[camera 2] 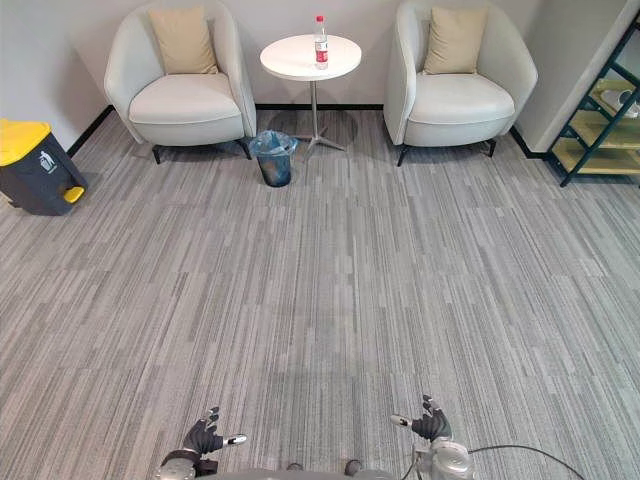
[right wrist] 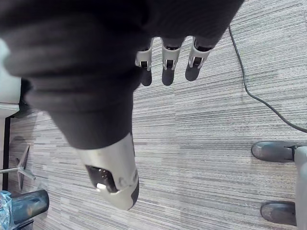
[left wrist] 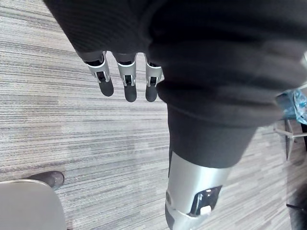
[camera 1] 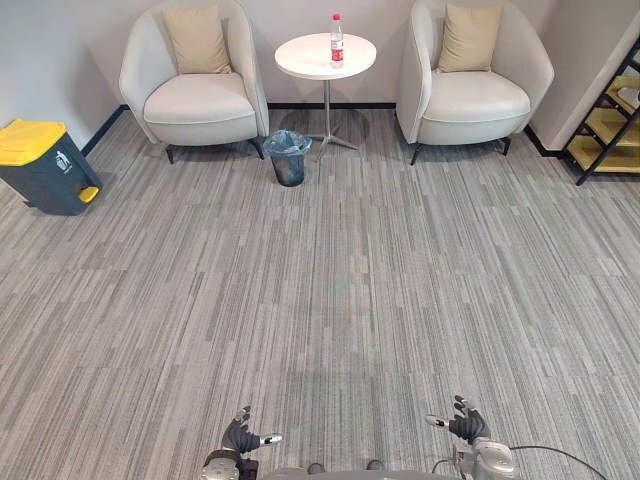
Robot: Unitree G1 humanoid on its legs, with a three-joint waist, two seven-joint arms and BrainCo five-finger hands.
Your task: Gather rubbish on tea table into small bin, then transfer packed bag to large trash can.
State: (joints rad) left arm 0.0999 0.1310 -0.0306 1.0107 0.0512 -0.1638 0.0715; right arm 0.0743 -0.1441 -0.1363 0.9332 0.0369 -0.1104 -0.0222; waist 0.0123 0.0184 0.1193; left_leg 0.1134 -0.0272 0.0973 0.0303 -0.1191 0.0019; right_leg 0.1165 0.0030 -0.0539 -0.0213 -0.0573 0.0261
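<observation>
Place: looking like an office lounge or waiting corner
Seating: showing a left armchair (camera 1: 195, 85) and a right armchair (camera 1: 470, 85), both pale, flanking a round tea table (camera 1: 305, 55)
Floor: lying under grey striped carpet (camera 1: 330, 290)
Waste: keeping a small bin (camera 1: 288, 160) and a large trash can (camera 1: 40, 165) nearby

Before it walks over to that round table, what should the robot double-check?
1. Left hand empty, fingers straight: ok.
2. Right hand empty, fingers straight: ok.
3. Bottle upright on tea table: ok.
4. Small bin upright beside the table's foot, bag fitted: ok.
5. Bottle within reach: not ok, it stands far across the carpet.
6. Large trash can open: not ok, lid shut.
</observation>
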